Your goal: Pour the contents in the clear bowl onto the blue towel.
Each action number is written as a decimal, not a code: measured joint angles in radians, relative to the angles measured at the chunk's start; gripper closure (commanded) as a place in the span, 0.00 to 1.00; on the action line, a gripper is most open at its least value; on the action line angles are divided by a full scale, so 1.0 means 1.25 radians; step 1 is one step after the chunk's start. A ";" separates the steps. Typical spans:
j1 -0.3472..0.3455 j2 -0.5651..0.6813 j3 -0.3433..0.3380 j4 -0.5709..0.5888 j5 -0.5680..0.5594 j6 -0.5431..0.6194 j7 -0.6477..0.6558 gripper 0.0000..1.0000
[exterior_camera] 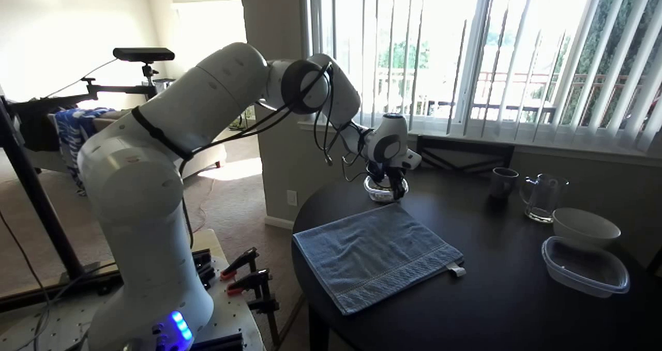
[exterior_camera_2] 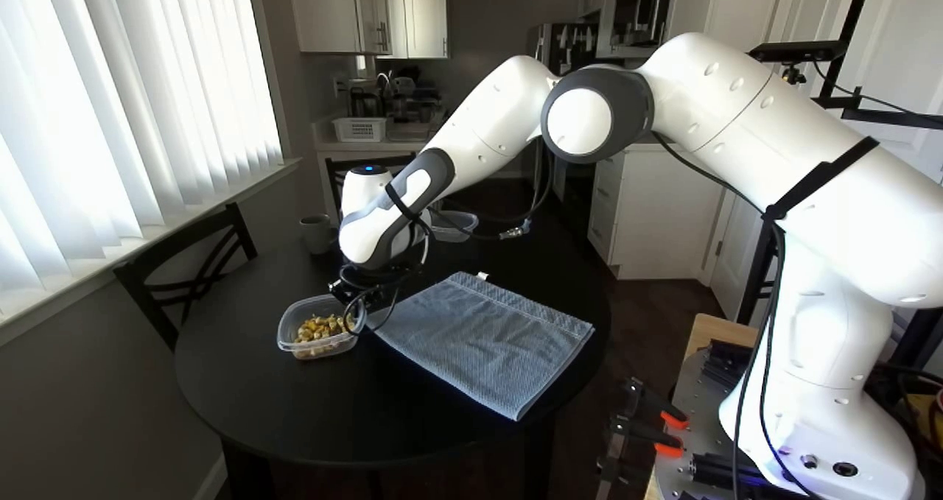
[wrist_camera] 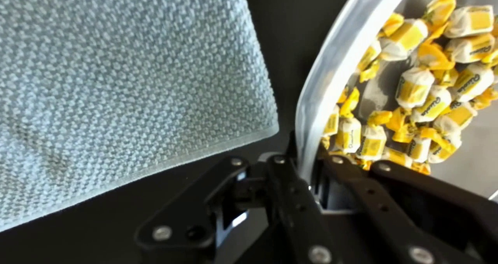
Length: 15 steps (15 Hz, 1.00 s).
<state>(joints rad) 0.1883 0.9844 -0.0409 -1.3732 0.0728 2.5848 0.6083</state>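
I have the fingers (wrist_camera: 294,198) closed on the rim of the clear plastic bowl (wrist_camera: 342,62); in the wrist view, 1 finger sits outside the wall and 1 sits inside. Contents: wrapped candies (wrist_camera: 424,100), yellow and white, in a loose heap within the bowl; the wrapper print reads as Ricola. Bowl attitude is close to upright; I cannot tell from my views whether its base contacts the round counter (exterior_camera: 491,304). The blue towel (exterior_camera: 380,253) lies spread on the counter, slightly wrinkled, with a white tag (exterior_camera: 456,269) at 1 edge. The bowl is just beside 1 corner of the towel, and the wrist view shows me a strip of dark counter between rim and towel. In an exterior view, I see a grey mug (exterior_camera: 503,183), a glass mug (exterior_camera: 544,198), a white bowl (exterior_camera: 584,224) and an oval plastic tub (exterior_camera: 584,265), placed well apart from the towel.
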 measured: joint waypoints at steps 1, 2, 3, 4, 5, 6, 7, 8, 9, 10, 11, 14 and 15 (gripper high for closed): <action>0.001 -0.003 0.000 -0.006 0.000 0.006 -0.002 0.99; 0.002 -0.010 0.001 -0.016 0.000 0.012 -0.008 0.99; 0.005 -0.019 0.001 -0.030 0.000 0.016 -0.013 0.99; 0.011 -0.034 0.001 -0.048 -0.001 0.017 -0.016 0.99; 0.018 -0.051 0.000 -0.070 -0.002 0.017 -0.020 0.99; 0.030 -0.074 -0.003 -0.098 -0.006 0.017 -0.021 0.99; 0.045 -0.100 -0.009 -0.128 -0.012 0.016 -0.021 0.99; 0.066 -0.129 -0.024 -0.162 -0.025 0.011 -0.016 0.99; 0.096 -0.163 -0.048 -0.198 -0.044 0.006 0.000 0.99; 0.131 -0.197 -0.081 -0.234 -0.074 -0.004 0.031 0.99; 0.168 -0.231 -0.116 -0.266 -0.110 -0.022 0.069 0.99; 0.256 -0.322 -0.204 -0.328 -0.254 -0.135 0.211 0.99; 0.269 -0.344 -0.215 -0.335 -0.305 -0.181 0.255 0.99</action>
<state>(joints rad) 0.5247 0.5543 -0.3102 -1.7925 -0.3085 2.3582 0.9274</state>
